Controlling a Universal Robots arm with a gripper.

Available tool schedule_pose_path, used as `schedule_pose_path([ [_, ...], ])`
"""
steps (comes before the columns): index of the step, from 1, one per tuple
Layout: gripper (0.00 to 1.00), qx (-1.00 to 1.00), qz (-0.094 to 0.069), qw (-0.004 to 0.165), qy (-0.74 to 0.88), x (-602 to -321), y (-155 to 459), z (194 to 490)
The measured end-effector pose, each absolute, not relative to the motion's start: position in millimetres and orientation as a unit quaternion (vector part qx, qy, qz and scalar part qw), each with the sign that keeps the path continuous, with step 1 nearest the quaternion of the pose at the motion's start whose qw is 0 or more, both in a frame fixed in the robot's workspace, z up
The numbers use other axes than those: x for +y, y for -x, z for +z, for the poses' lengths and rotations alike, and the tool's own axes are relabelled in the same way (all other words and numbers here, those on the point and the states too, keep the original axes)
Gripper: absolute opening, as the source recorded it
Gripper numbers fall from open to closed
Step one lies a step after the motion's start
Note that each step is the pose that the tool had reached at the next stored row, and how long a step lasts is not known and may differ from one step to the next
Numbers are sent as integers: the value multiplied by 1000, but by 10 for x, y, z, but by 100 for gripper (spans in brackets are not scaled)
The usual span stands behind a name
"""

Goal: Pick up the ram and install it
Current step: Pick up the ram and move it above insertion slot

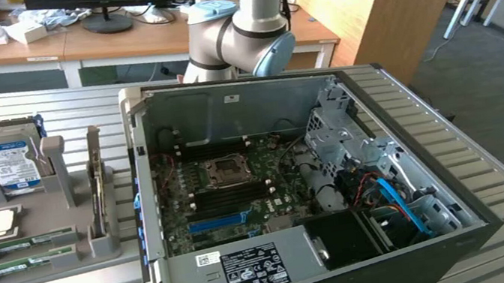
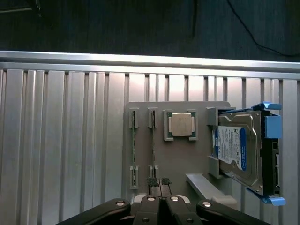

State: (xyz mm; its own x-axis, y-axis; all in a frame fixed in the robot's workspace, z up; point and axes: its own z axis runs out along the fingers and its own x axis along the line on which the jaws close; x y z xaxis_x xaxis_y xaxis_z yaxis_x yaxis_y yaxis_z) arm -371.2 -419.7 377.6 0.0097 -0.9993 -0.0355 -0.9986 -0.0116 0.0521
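Closed and empty near the ram (image 2: 153, 145), the end effector (image 2: 159, 182) could jab the stick if lowered without opening.

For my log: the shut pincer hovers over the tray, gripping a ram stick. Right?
Not quite. The pincer is shut over the tray but grips nothing: the wrist view shows both ram sticks lying in their tray slots.
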Motion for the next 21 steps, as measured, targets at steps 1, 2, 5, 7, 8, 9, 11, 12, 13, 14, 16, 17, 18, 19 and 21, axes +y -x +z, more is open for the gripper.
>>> schedule_pose_path([
  [1, 10, -702, -31, 6, -712, -4197, 3712, 3776],
  [2, 10, -702, -31, 6, -712, -4197, 3712, 3777],
  [5, 10, -702, -31, 6, -712, -4197, 3712, 3776],
  [7, 10, -702, -31, 6, -712, -4197, 3712, 3777],
  [8, 10, -702, -31, 6, -712, -4197, 3712, 3777],
  [9, 10, -702, -31, 6, -712, -4197, 3712, 3777],
  [11, 10, -702, -31, 6, -712, -4197, 3712, 3777],
  [12, 10, -702, -31, 6, -712, -4197, 3712, 3777],
  [13, 10, -702, -31, 6, -712, -4197, 3712, 3776],
  [14, 10, -702, -31, 6, -712, -4197, 3712, 3777],
  [16, 17, -702, -31, 6, -712, -4198, 3712, 3776],
  [17, 17, -702, -31, 6, -712, -4198, 3712, 3777],
  [18, 23, -702, -31, 6, -712, -4198, 3712, 3777],
  [19, 23, -702, -31, 6, -712, -4198, 3712, 3777],
  [21, 30, -702, -31, 6, -712, -4198, 3712, 3776],
])
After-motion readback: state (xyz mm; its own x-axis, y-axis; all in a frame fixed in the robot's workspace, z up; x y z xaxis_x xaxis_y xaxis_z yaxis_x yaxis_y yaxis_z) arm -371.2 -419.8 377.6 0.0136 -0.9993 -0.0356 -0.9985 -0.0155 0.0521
